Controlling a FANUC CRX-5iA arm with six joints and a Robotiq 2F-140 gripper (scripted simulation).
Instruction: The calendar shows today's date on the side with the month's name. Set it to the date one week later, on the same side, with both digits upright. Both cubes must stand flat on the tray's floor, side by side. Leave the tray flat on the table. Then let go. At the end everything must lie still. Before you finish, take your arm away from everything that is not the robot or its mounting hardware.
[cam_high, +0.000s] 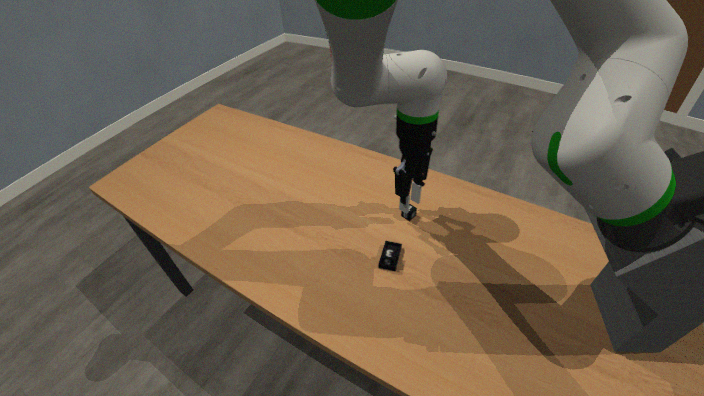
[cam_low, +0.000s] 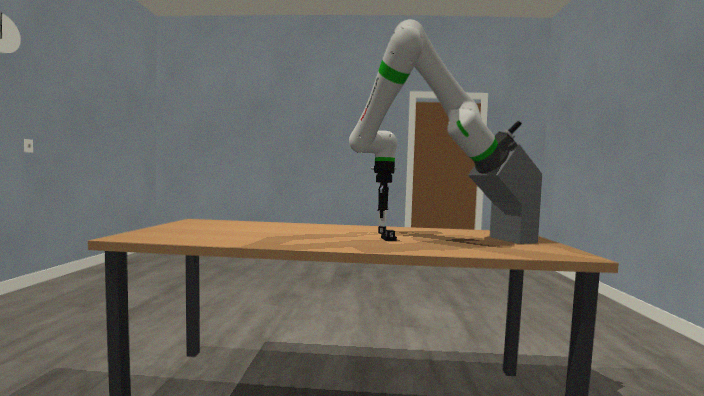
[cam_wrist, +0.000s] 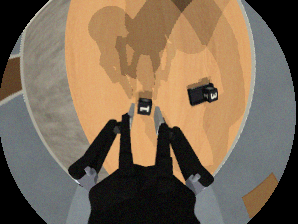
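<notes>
Calendar tray (cam_high: 386, 268) (cam_low: 394, 239) (cam_wrist: 196, 96) sits beside your gripper (cam_high: 411, 201) (cam_low: 382, 225) (cam_wrist: 145, 112), one cube (cam_high: 390, 254) (cam_low: 390, 233) (cam_wrist: 213, 94) in it. Your fingers stand part-open, gripping nothing, around the loose cube (cam_high: 409, 213) (cam_low: 382, 230) (cam_wrist: 145, 107). Close off-centre and you could twist it (a crooked digit later); carry it low and you might knock the tray.

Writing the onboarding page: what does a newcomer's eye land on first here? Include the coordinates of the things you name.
The big white robot arm with green bands (cam_high: 622, 85) (cam_low: 440, 65), arched over the wooden table (cam_high: 200, 165) (cam_low: 300, 240) (cam_wrist: 100, 30). Then the black gripper (cam_high: 411, 200) (cam_low: 382, 222) (cam_wrist: 144, 110), fingers partly open around a small black cube with a white digit (cam_high: 409, 213) (cam_low: 382, 230) (cam_wrist: 144, 106), beside the black tray (cam_high: 384, 266) (cam_low: 390, 239) (cam_wrist: 196, 96).
</notes>
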